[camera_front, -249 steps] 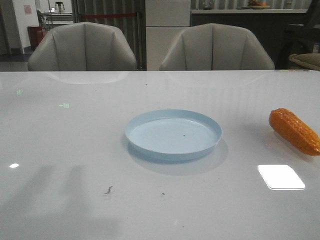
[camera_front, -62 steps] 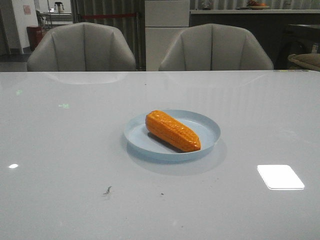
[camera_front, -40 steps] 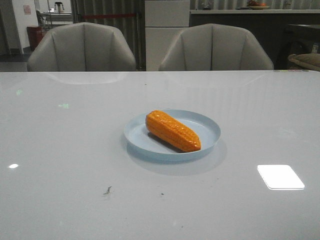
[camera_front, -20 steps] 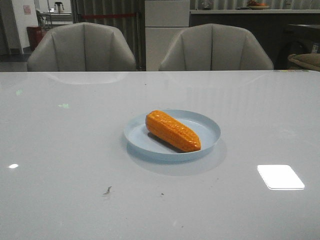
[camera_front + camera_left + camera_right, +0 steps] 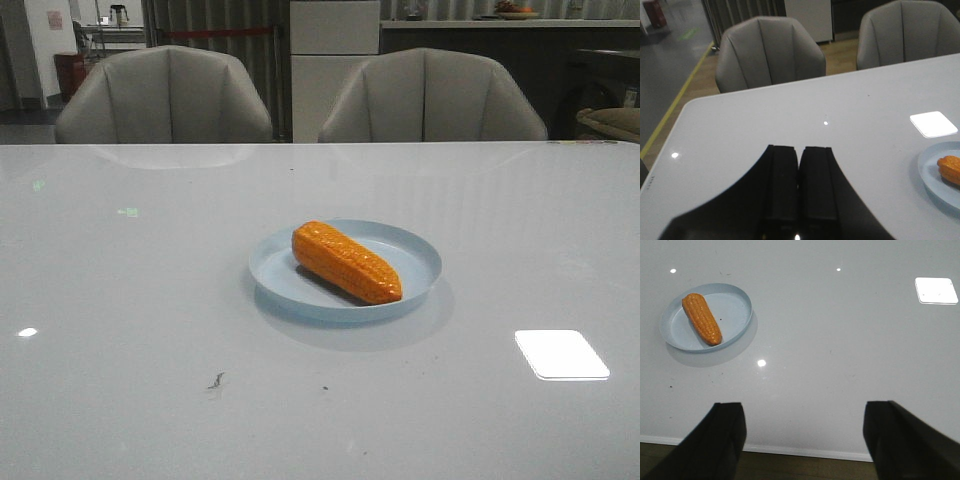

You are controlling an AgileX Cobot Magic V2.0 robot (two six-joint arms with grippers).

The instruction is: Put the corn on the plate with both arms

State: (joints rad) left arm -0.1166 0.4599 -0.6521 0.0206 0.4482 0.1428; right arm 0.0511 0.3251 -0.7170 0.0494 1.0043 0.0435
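Observation:
The orange-yellow corn (image 5: 346,261) lies on its side on the pale blue plate (image 5: 410,255) in the middle of the table. It also shows in the right wrist view (image 5: 701,318) on the plate (image 5: 735,315), and partly in the left wrist view (image 5: 951,168) on the plate (image 5: 930,172). Neither gripper appears in the front view. My left gripper (image 5: 799,148) is shut and empty, far from the plate. My right gripper (image 5: 802,407) is open and empty, over the table's edge, apart from the plate.
Two grey chairs (image 5: 165,95) (image 5: 432,98) stand behind the white table (image 5: 140,300). A bright light reflection (image 5: 561,353) lies on the table at the right. The table's edge (image 5: 805,452) shows in the right wrist view.
About six seconds ago the corn lay on the table at the far right and the plate was bare. Over the last 1.5 seconds nothing has visibly moved.

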